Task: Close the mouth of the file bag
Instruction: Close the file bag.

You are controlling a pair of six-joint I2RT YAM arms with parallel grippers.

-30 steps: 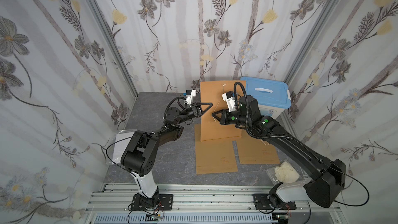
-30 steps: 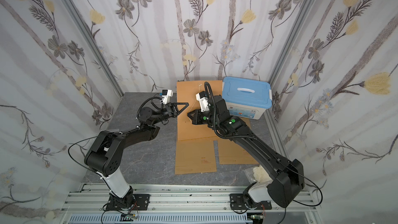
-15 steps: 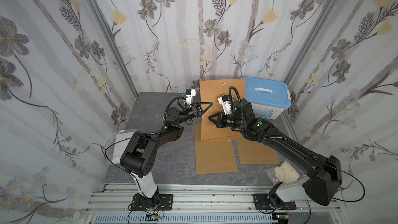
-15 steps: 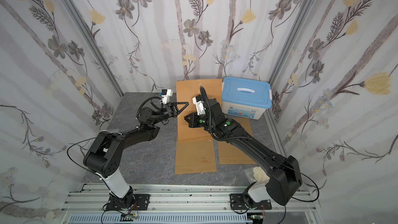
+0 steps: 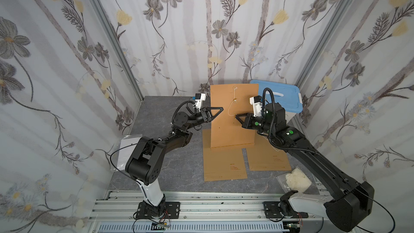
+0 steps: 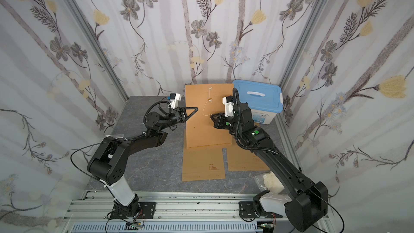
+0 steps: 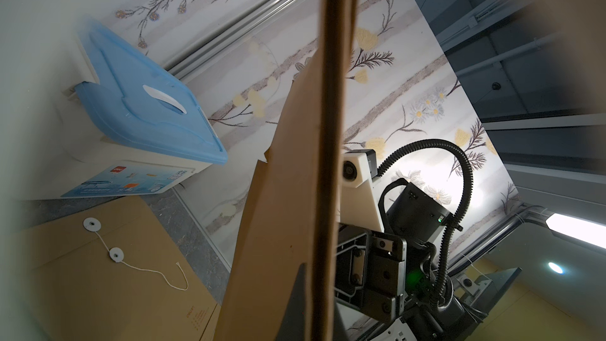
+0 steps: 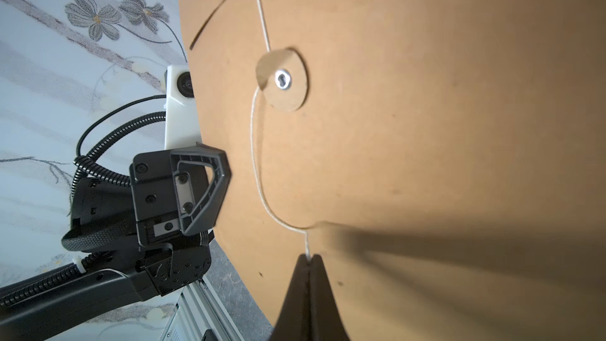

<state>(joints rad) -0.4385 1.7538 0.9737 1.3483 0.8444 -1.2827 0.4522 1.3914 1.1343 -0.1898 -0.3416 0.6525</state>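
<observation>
A brown file bag (image 5: 230,122) (image 6: 208,128) stands upright in both top views. My left gripper (image 5: 220,109) (image 6: 196,109) is shut on its left edge, and the left wrist view shows that edge (image 7: 331,126) running between the left gripper (image 7: 316,277) jaws. A thin white string (image 8: 255,145) comes down from the flap, passes under the edge of the round disc (image 8: 282,80) and ends in my right gripper (image 8: 309,259). The right gripper (image 5: 237,116) (image 6: 211,116) is shut on the string, close to the bag's face.
Two more brown file bags (image 5: 225,162) (image 5: 267,158) lie flat on the grey table. A white box with a blue lid (image 5: 277,96) stands behind the right arm. A clear pouch of white fluff (image 5: 296,179) lies front right, white sheets (image 5: 127,151) at left.
My right gripper moved left across the bag's face, then came back right and slightly up with the string. The left gripper and the bag stayed put.
</observation>
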